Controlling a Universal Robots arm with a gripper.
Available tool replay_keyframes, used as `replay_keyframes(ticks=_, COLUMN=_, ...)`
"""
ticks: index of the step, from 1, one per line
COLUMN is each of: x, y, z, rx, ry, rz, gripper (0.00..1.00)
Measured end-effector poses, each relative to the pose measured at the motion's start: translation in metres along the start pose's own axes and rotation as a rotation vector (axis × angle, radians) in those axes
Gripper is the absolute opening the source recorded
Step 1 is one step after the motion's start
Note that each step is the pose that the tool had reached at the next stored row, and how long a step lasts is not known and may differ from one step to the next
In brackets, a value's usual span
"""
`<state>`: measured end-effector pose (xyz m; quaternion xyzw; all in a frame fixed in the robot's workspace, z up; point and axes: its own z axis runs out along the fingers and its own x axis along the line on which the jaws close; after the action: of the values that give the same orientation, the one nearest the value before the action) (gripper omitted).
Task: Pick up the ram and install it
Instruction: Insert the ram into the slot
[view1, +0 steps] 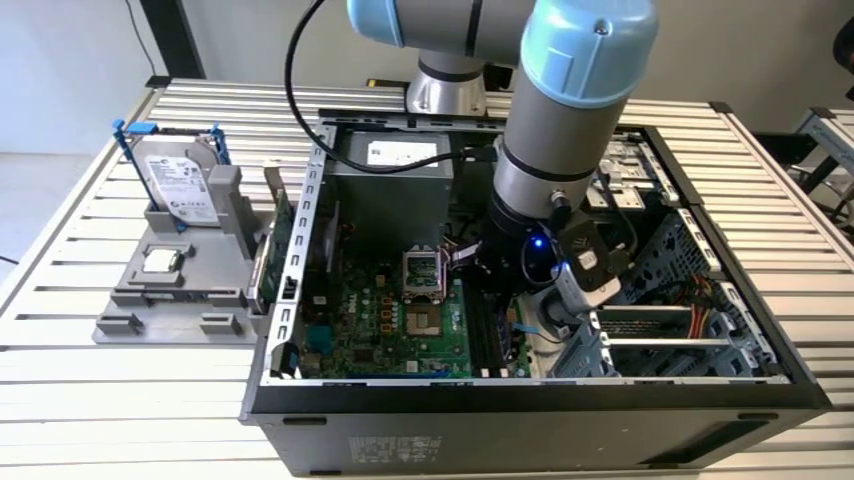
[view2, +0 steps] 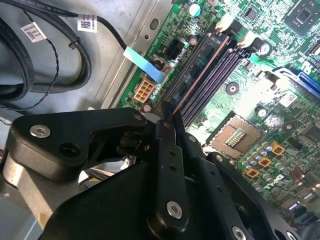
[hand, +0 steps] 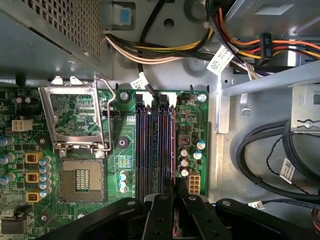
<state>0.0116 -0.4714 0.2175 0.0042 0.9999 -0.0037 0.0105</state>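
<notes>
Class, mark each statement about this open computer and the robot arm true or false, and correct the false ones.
1. The CPU socket is empty, its retention frame swung open. True.
2. The hard drive lies inside the computer case. False: it stands upright in a grey holder outside the case, at the exterior view's left.
3. In the first wrist view, the gripper hangs at the motherboard's memory slots. True.
4. The case is closed up. False: its side is open, exposing the motherboard.

Arm (view1: 554, 130): grey tubes, light-blue joint caps, black cable. Black fingers (view2: 167, 165), silver screws, blue wrist light.
</notes>
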Motion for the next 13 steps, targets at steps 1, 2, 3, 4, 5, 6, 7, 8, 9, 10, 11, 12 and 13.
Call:
replay_keyframes(ticks=1, x=0.0001, y=0.0000, z=0.0000, rx=0.0001, ry=0.0000, rz=0.003, gripper=0.00)
replay_keyframes(ticks=2, x=0.0002, y=0.0000, z=-0.0001, rx=0.0004, ry=0.0001, rz=0.006, gripper=0.00)
replay_keyframes(ticks=3, x=0.0003, y=0.0000, z=-0.0002, rx=0.0006, ry=0.0002, rz=0.011, gripper=0.00)
replay_keyframes(ticks=4, x=0.0004, y=0.0000, z=-0.0002, rx=0.0008, ry=0.0002, rz=0.016, gripper=0.00)
replay_keyframes(ticks=5, x=0.0004, y=0.0002, z=-0.0002, rx=0.0012, ry=0.0003, rz=0.020, gripper=0.00)
replay_keyframes(ticks=6, x=0.0004, y=0.0006, z=-0.0002, rx=0.0015, ry=0.0003, rz=0.023, gripper=0.00)
replay_keyframes(ticks=7, x=0.0004, y=0.0008, z=0.0001, rx=0.0014, ry=0.0003, rz=0.024, gripper=0.00)
replay_keyframes(ticks=8, x=0.0004, y=0.0009, z=0.0006, rx=0.0015, ry=0.0002, rz=0.024, gripper=0.00)
replay_keyframes(ticks=9, x=0.0005, y=0.0012, z=0.0014, rx=0.0020, ry=0.0003, rz=0.024, gripper=0.00)
replay_keyframes(ticks=10, x=0.0005, y=0.0015, z=0.0026, rx=0.0025, ry=0.0004, rz=0.024, gripper=0.00)
replay_keyframes(ticks=11, x=0.0005, y=0.0018, z=0.0037, rx=0.0025, ry=0.0004, rz=0.024, gripper=0.00)
replay_keyframes(ticks=12, x=0.0005, y=0.0022, z=0.0050, rx=0.0013, ry=0.0003, rz=0.024, gripper=0.00)
replay_keyframes(ticks=13, x=0.0005, y=0.0022, z=0.0058, rx=0.0015, ry=0.0003, rz=0.024, gripper=0.00)
